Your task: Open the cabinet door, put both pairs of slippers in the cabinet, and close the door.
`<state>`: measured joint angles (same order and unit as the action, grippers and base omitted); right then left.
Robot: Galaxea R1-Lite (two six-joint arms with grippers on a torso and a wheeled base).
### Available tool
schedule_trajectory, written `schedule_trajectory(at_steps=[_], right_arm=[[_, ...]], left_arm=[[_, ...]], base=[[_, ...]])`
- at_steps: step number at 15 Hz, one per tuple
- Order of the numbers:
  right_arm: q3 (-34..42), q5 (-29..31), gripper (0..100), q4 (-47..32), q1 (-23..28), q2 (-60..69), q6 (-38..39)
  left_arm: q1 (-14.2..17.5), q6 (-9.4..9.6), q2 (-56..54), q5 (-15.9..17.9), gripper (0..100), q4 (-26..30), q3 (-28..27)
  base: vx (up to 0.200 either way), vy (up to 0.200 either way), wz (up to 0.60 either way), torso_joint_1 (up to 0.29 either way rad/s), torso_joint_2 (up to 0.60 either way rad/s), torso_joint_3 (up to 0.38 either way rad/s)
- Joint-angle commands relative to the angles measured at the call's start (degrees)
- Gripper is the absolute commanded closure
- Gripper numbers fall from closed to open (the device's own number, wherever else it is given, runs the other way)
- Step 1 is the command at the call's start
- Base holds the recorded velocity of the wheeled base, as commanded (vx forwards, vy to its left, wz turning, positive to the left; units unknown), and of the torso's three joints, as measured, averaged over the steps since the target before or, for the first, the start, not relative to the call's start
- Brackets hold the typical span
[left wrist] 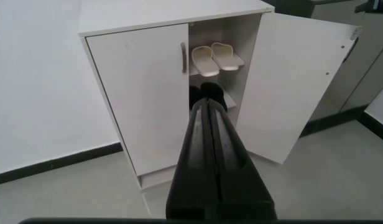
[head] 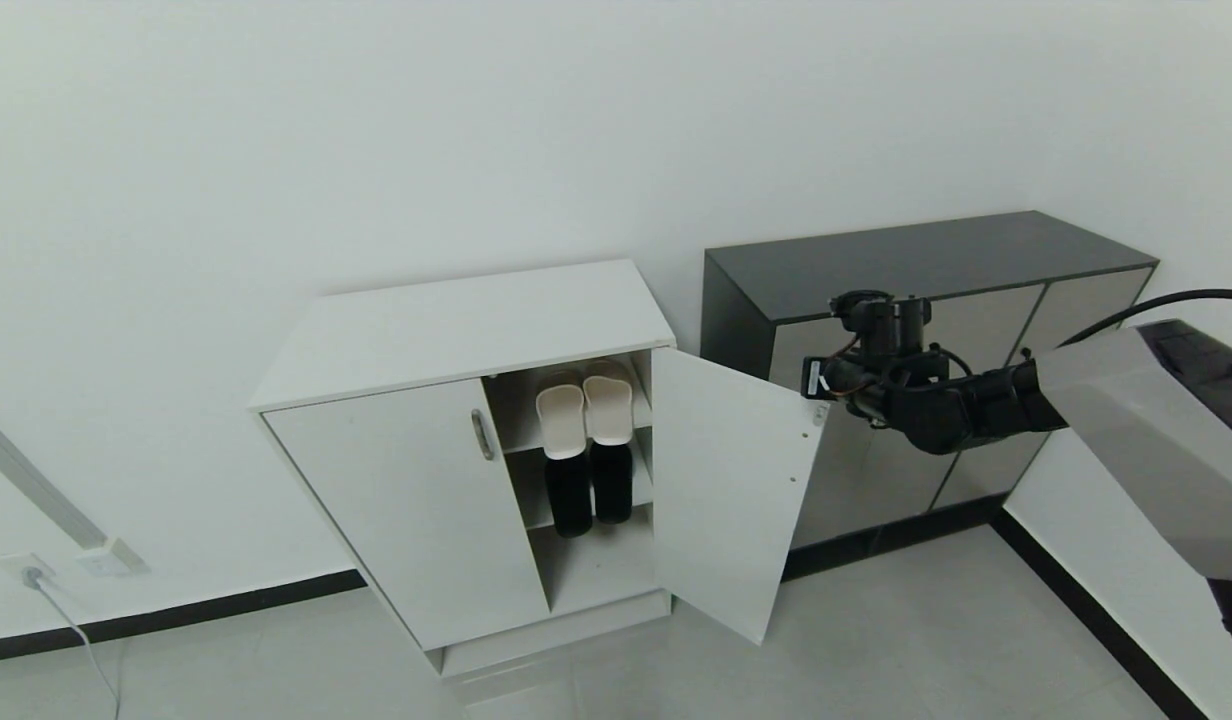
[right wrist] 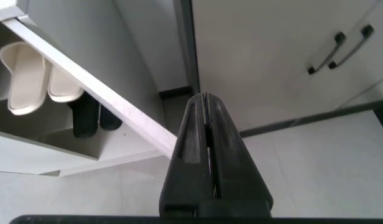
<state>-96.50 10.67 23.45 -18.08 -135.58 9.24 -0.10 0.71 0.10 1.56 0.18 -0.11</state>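
Clearly most of the job looks done. The white cabinet (head: 456, 330) sits in the middle of the head view with its right-hand door (head: 726, 490) swung wide toward the lower centre of the frame, while its other door (head: 416, 500) is shut. Both pairs are inside. The white slippers (head: 584, 415) lie side by side on the upper shelf, and the black slippers (head: 588, 490) sit on the shelf directly below them, toes pointing out.

What is left, judging by this, is only the closing of the door.

The right gripper (right wrist: 206, 102) has its fingers pressed together with nothing between them. In the head view it sits at centre right, just beside the top outer corner of the open door and in front of the dark cabinet (head: 926, 255). From this angle it may be touching the door's edge, but I cannot be sure.

The left gripper (left wrist: 206, 109) is likewise closed and empty, aimed at the cabinet's open half and well back from it.

A push on that outer edge should swing the door home.
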Motion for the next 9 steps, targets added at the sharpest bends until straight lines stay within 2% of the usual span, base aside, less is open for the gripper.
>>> schedule_trajectory(at_steps=[1, 9], right_arm=[[-1.1, 0.0, 100, -0.1, 0.0, -1.9, 0.0], [-0.9, 0.1, 100, -0.8, -1.3, -2.1, 0.0]], left_arm=[[0.0, 0.00, 0.0, 0.0, 100, 0.0, 0.0], [0.0, 0.00, 0.0, 0.0, 100, 0.0, 0.0]], base=[[0.000, 0.000, 0.00, 0.000, 0.00, 0.000], [0.000, 0.000, 0.00, 0.000, 0.00, 0.000]])
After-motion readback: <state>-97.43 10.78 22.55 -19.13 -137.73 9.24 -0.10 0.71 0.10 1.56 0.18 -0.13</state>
